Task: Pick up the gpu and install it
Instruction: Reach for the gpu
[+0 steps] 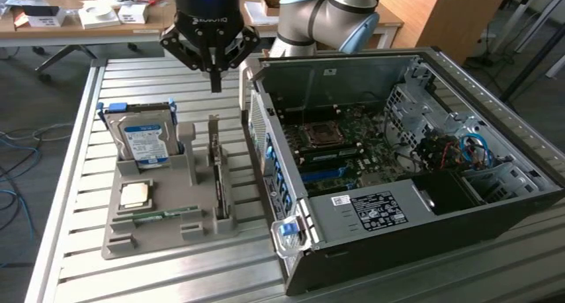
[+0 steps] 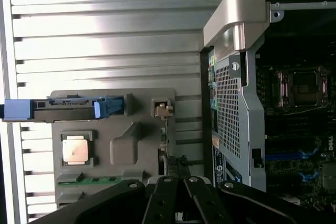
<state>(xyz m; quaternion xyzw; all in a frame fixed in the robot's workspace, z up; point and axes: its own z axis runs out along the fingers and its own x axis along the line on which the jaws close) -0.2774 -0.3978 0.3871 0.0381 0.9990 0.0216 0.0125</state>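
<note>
The gpu (image 1: 218, 180) is a thin dark card standing on edge in a slot of the grey holder tray (image 1: 159, 240), with its silver bracket (image 1: 214, 128) at the far end. My gripper (image 1: 214, 85) hangs above the table, over the end of the card away from the bracket, with its fingers shut together and nothing between them. In the wrist view the gpu (image 2: 164, 140) shows edge-on in the holder tray (image 2: 126, 145), and the gripper (image 2: 177, 192) sits over its near end. The open computer case (image 1: 397, 151) lies beside the tray, its motherboard (image 1: 340, 144) exposed.
The tray also holds a silver hard drive with a blue label (image 1: 145, 141), a square processor (image 1: 134, 194) and a narrow green memory stick (image 1: 166, 215). Everything rests on a slatted metal table (image 1: 79, 184). A desk with boxes (image 1: 97, 15) stands behind.
</note>
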